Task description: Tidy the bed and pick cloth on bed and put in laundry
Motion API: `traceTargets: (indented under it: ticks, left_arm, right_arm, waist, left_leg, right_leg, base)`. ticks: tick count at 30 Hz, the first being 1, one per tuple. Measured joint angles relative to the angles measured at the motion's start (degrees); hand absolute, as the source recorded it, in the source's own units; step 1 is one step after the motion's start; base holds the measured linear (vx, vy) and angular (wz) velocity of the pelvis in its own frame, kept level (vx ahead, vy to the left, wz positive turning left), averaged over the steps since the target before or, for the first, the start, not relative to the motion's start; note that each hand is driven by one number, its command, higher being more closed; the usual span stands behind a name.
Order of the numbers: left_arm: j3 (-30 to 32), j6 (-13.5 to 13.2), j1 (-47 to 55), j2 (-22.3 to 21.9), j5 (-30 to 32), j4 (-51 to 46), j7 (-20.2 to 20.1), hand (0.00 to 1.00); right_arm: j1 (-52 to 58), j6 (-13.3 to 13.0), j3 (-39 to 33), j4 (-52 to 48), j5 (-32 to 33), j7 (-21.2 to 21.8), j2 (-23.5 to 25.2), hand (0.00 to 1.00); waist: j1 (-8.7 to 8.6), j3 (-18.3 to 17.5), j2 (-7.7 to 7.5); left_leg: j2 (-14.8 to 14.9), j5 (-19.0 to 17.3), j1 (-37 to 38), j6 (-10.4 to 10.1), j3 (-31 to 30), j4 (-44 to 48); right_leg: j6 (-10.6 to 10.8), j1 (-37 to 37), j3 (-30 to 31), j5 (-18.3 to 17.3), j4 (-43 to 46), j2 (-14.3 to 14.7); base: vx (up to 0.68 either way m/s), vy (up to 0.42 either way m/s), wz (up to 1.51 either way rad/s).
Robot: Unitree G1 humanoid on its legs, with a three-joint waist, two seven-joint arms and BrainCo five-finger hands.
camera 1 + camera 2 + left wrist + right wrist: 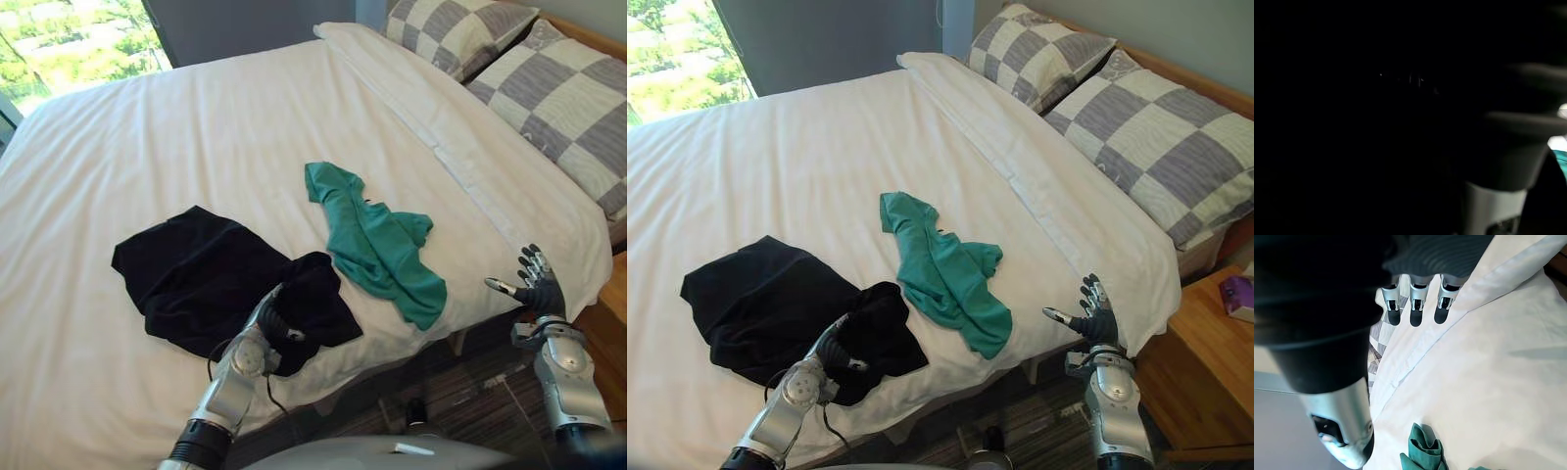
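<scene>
The left hand [272, 315] is sunk in the black cloth [196, 269] at the bed's [147, 147] near edge (its fingers are spread open); the right hand [537, 284] is held open. Should only a fold be caught, the cloth may be dropped.

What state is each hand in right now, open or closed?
Left hand: pressed into the black cloth; open.
Right hand: open, holding nothing, beside the bed.
</scene>
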Motion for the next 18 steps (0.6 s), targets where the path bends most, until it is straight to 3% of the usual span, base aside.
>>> traceTargets:
  ticks: [3, 6, 7, 9, 11, 14, 18]
  left_arm:
    - [2.8, -1.7, -0.9, 1.5, 3.1, 2.5, 3.1, 0.00]
    - [5.3, -2.9, -5.2, 4.7, 9.2, 4.1, 8.4, 0.00]
    - [6.1, -2.8, -8.1, 6.2, 11.4, 4.4, 10.8, 1.00]
    - [7.1, -2.6, -10.9, 8.2, 13.5, 4.4, 13.4, 1.00]
    - [7.2, -2.2, -11.4, 9.6, 13.5, 4.3, 14.4, 1.00]
    - [8.5, -2.0, -11.5, 10.7, 15.2, 4.1, 11.9, 1.00]
    - [12.6, -2.8, -11.4, 10.9, 14.7, 4.2, 7.9, 1.00]
  right_arm:
    - [-0.1, 0.1, 0.0, -2.6, 0.3, 0.1, 0.0, 0.00]
    - [-3.3, 0.1, 0.2, -3.7, 3.0, -0.3, -0.1, 0.00]
    - [-5.1, 0.0, 0.2, -3.7, 3.8, -0.6, -0.1, 0.00]
    - [-7.0, 0.0, 0.1, -3.8, 5.4, -1.0, -0.2, 0.00]
    - [-8.0, 0.0, 0.1, -3.8, 6.6, -1.3, -0.8, 0.00]
    - [-8.9, -0.1, -0.1, -4.6, 8.0, -1.6, -4.1, 0.00]
    - [-8.8, -1.3, -1.9, -7.5, 9.2, -1.2, -5.1, 0.00]
  waist:
    - [0.22, 0.9, -1.41]
    - [1.01, 4.9, -4.07]
    - [1.58, 7.1, -5.39]
    - [1.72, 9.2, -6.59]
    - [1.86, 9.8, -6.35]
    - [1.99, 10.6, -5.21]
    - [2.18, 10.9, -5.12]
  left_leg:
    - [0.2, 0.1, -2.1, -0.1, 0.1, 0.1]
    - [0.6, 1.5, -5.1, -0.3, 0.3, 0.1]
    - [0.9, 2.2, -6.5, -0.4, 0.3, 0.0]
    - [1.5, 3.2, -8.1, -0.7, 0.2, -0.4]
    - [2.2, 3.6, -8.4, -1.1, 0.2, -1.1]
    - [2.7, 3.6, -8.5, -1.1, 0.1, -1.1]
    - [2.8, 3.3, -8.8, -0.6, 0.1, 0.0]
  right_leg:
    - [-0.4, -2.3, 0.4, -0.3, 0.5, 0.0]
    - [-0.6, -6.4, 1.5, -0.5, 2.0, 0.5]
    - [-0.4, -7.9, 1.8, -0.6, 2.1, 1.0]
    - [-0.9, -9.5, 2.3, -0.1, 2.2, 1.8]
    - [-0.8, -10.0, 2.2, 0.4, 2.2, 2.6]
    - [-0.9, -10.0, 2.7, 0.4, 2.2, 3.1]
    - [-0.9, -9.8, 3.2, 0.3, 2.2, 3.1]
  base:
    - [-0.04, -0.028, -0.02]
    - [-0.08, -0.069, -0.05]
    - [-0.10, -0.101, -0.05]
    - [-0.05, -0.077, 0.03]
    - [0.07, -0.049, 0.02]
    - [0.08, -0.015, 0.03]
    - [0.01, -0.007, -0.02]
